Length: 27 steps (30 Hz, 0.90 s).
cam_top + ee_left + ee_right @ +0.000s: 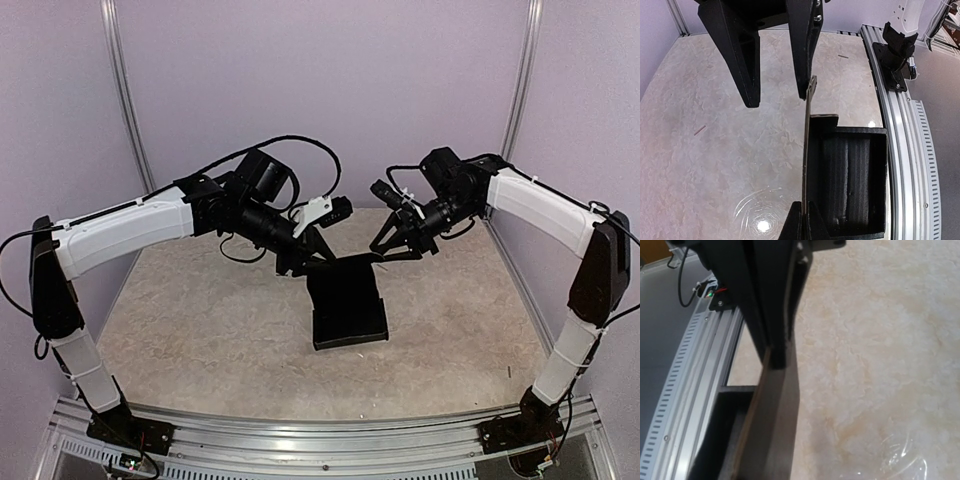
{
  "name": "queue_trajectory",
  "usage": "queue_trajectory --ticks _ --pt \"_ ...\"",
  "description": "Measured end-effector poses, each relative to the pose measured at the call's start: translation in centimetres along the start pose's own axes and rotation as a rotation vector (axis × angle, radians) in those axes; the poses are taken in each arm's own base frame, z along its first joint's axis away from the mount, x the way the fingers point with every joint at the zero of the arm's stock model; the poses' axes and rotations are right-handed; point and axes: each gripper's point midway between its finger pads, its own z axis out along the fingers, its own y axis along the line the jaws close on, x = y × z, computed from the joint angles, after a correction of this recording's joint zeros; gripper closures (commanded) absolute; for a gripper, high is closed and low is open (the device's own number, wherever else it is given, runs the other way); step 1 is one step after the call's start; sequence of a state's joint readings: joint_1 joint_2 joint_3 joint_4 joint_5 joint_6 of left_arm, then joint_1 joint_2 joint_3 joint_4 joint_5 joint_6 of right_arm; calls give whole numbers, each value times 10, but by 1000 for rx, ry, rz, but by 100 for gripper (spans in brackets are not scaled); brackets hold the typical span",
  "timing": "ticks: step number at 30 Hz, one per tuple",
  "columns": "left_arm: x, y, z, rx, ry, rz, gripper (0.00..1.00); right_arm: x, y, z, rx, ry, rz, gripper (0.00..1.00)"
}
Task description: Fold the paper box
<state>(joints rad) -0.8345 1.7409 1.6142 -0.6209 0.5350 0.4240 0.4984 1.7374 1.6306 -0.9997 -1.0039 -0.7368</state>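
- At the middle of the table (200, 320), top view: the paper box (348, 305) lies as an open, shallow black tray, long side running left to right.
- Top view: the left gripper (318, 250) sits at the box's far-left corner and the right gripper (383, 248) at its far-right corner. Both are high above the table, at the top of the box's upright far flap, and their jaw gaps cannot be read here.
- Left wrist view: the box's far flap (806, 150) stands upright, seen edge-on, with the tray (850, 175) lying on its rail (900, 150) side.
- Left wrist view: the right gripper's fingers (751, 85) stand apart with bare table showing between them and nothing held. The flap's far end touches the tip of the finger closer to the box.
- Left wrist view: at the flap's other end, the left gripper (804, 222) has its two tips pressed together on the flap.
- Right wrist view: the left gripper (779, 357) is closed on the end of the flap (772, 420), which runs on from its tips.
- Right wrist view: the box's dark inside shows on the rail (690, 390) side of the flap, pale table (875, 365) on the other.
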Motion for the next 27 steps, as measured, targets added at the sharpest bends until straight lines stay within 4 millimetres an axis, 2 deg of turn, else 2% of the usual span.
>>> queue_trajectory --ticks 15,22,27 --pt "2 3 -2 -5 0 -15 100 1 9 0 -39 -9 2 62" --pt "1 10 -3 -20 -5 -32 100 -4 12 4 -53 -20 19 67" --pt "1 8 -3 -18 -5 -31 100 -7 11 4 -50 -31 26 66"
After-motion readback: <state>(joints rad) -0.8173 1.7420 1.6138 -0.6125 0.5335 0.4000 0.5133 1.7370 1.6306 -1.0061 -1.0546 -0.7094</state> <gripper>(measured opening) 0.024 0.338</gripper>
